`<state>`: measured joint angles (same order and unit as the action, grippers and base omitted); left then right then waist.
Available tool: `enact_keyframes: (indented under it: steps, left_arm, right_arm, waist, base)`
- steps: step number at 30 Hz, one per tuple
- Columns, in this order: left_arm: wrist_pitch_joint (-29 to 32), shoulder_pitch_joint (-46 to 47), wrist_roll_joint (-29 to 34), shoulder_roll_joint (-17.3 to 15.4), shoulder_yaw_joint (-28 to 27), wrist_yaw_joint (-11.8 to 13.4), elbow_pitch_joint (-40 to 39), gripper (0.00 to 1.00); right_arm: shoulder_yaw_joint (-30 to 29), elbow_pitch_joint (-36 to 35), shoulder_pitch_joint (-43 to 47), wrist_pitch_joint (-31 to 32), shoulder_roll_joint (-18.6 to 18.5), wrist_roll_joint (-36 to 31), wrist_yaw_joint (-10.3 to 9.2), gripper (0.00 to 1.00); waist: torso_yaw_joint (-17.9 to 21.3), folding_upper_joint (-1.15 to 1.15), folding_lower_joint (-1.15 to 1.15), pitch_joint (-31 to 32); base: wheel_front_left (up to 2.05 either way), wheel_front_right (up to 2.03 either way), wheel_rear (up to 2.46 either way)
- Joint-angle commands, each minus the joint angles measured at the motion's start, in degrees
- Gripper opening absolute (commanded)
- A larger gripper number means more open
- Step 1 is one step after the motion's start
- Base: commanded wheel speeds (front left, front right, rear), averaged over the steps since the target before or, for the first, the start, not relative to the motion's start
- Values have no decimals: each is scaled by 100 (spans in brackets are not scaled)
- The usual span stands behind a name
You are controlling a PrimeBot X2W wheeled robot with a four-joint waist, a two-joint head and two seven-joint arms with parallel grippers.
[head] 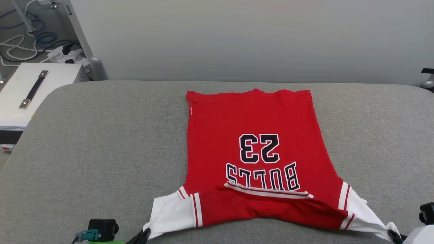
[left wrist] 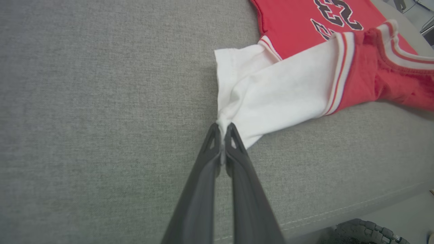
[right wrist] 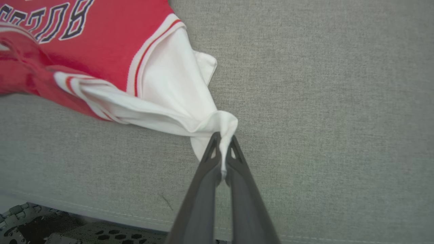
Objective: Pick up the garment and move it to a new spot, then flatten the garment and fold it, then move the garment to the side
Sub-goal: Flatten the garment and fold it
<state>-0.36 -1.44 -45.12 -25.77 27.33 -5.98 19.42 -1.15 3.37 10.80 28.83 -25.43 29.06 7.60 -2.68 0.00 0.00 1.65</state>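
Grey surface (head: 101,152) is covered by the garment (head: 251,135), print up, at its front edge. Sleeves (left wrist: 271,95) are pinched by left gripper (left wrist: 222,128) and right gripper (right wrist: 223,136).

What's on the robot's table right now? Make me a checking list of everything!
Surface: grey cloth-covered table, smooth.
Job's things: red shirt spread out with the BULLS 23 print facing up, neck end toward the robot.
Clutter: nothing seen.
Grippers: left gripper shut on the tip of a white sleeve; right gripper shut on the tip of the other sleeve.
Cables: blue and white cables and a power strip on the floor past the table's far left corner.
Surroundings: white box with a strap handle at the left; grey wall behind.
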Motion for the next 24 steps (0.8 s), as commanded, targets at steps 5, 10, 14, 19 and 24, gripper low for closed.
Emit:
enact_keyframes:
  steps: [5, 10, 14, 19, 24]
  left_arm:
    - [49, -135, -58, -29, 37, 0, -113, 0]
    - [175, -22, -80, -47, 150, -43, -391, 0]
    - [310, 126, -33, -95, 198, -33, -711, 0]
    - [532, 352, 46, -164, 258, 10, -1217, 0]
    - [711, 576, 154, -214, 341, 20, -1630, 0]
  right_arm:
    - [-106, 6, 118, 178, 26, -26, -11, 100]
    - [-159, -222, -130, 413, 21, 15, -11, 100]
    - [-258, -515, -511, 834, 29, 104, -11, 100]
    - [-405, -805, -1299, 1545, -5, 94, -11, 100]
    - [-465, -797, -2332, 2286, -24, -3, -11, 100]
  waist:
    - [-4, 0, 0, -57]
    - [-79, 0, 0, -224]
    - [-194, 0, 0, -454]
    - [-428, 0, 0, -946]
    - [-701, 0, 0, -1469]
  base:
    - [0, 0, 0]
    - [0, 0, 0]
    - [0, 0, 0]
    - [0, 0, 0]
    - [0, 0, 0]
